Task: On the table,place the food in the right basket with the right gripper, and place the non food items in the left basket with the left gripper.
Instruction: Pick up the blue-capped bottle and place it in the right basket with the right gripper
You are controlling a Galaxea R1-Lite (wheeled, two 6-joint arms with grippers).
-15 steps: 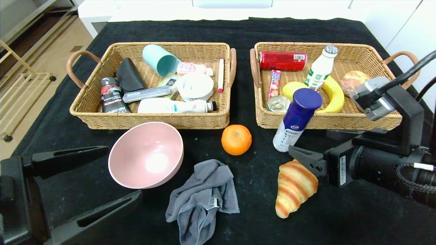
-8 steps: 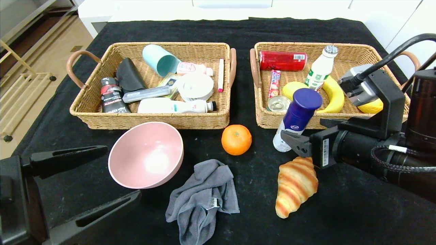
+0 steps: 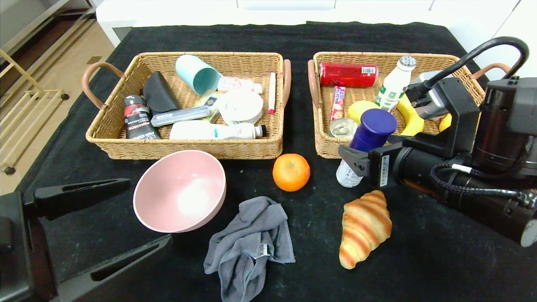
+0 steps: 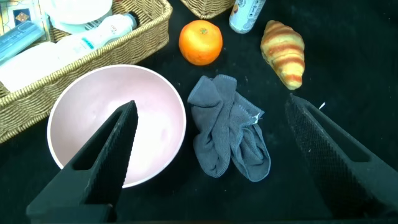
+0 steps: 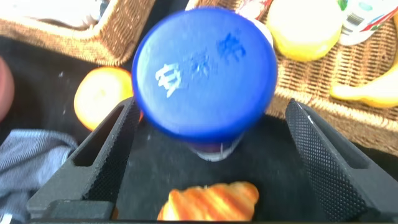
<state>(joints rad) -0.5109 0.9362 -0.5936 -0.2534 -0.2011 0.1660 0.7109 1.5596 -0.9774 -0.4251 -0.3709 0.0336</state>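
Note:
The white bottle with the dark blue cap (image 3: 372, 126) (image 5: 205, 71) stands upright on the black table just before the right basket (image 3: 325, 147). My right gripper (image 3: 356, 156) (image 5: 210, 106) is open, one finger on each side of the bottle, touching nothing that I can see. The croissant (image 3: 364, 226) (image 5: 211, 202) lies just below it and the orange (image 3: 291, 172) (image 4: 200, 42) to its left. A banana (image 3: 410, 119) lies in the right basket. My left gripper (image 3: 150, 213) (image 4: 211, 104) hangs open near the front left, left of the pink bowl (image 3: 180, 191) (image 4: 118, 124).
The left basket (image 3: 184, 147) holds several bottles, a teal cup and a dark pouch. In the right basket lie a red can (image 3: 348, 74), a small tin, a milk bottle (image 3: 394, 86) and a snack bar. Bare black cloth spreads at the front right.
My right arm has moved left and away from me, from beside the croissant to astride the blue-capped bottle. The left arm and all loose objects stay put.

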